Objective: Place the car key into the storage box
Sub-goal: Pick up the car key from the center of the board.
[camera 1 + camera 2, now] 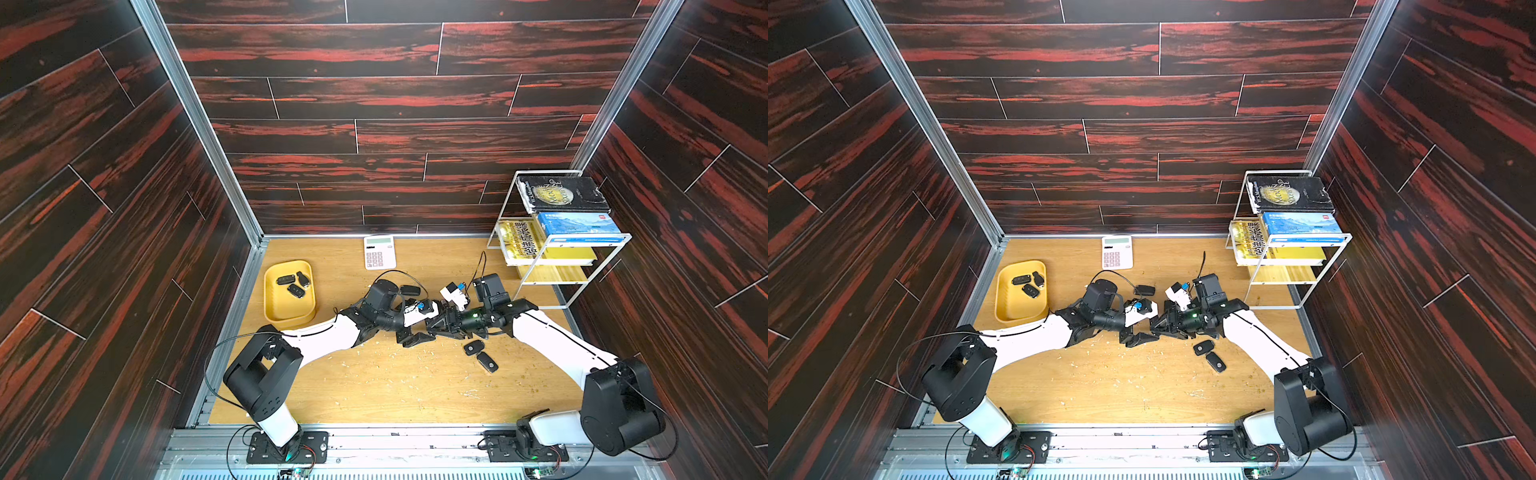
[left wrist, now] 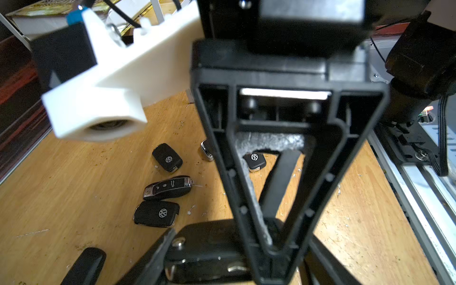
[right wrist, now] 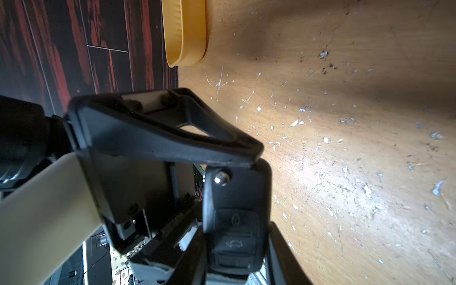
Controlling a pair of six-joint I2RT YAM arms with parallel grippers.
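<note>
**Fingers.** R gripper (image 3: 237, 249) is clamping the car key (image 3: 235, 197) at its button end, jaws nearly shut on it. The key's head end is sticking out past the fingertips. L gripper (image 1: 415, 338) is standing part-open astride that free end, and one L finger (image 3: 160, 148) is touching the key's head corner. Whether L has a real hold yet: cannot tell. Judgement: a mid-air handover, R to L, above table ctr.

**Progress.**
- Storage box (image 1: 286, 311) is sitting at approx. 9 o'clock on the table, well apart from both grippers.
- Three boxed keys (image 1: 296, 291) are already lying inside it.
- The key in hand is not yet in the box.
- Two loose keys (image 1: 473, 347) are lying at 4 o'clock of the grippers, near the R forearm.
- A rear key (image 1: 409, 289) is lying at 11 o'clock of them.
- L wrist view is showing more keys on the table beneath the R gripper.

Judgement: task part done. Left for this key: L secures, R lets go, carry to 9 o'clock, drop. Then the remaining keys.

**Pose.** Both arms are reaching in low from the front edge, L base at 7 o'clock, R base at 5 o'clock. Wrists are roughly level. The grippers are pointing at each other, L toward 3 o'clock and R toward 9 o'clock.
</note>
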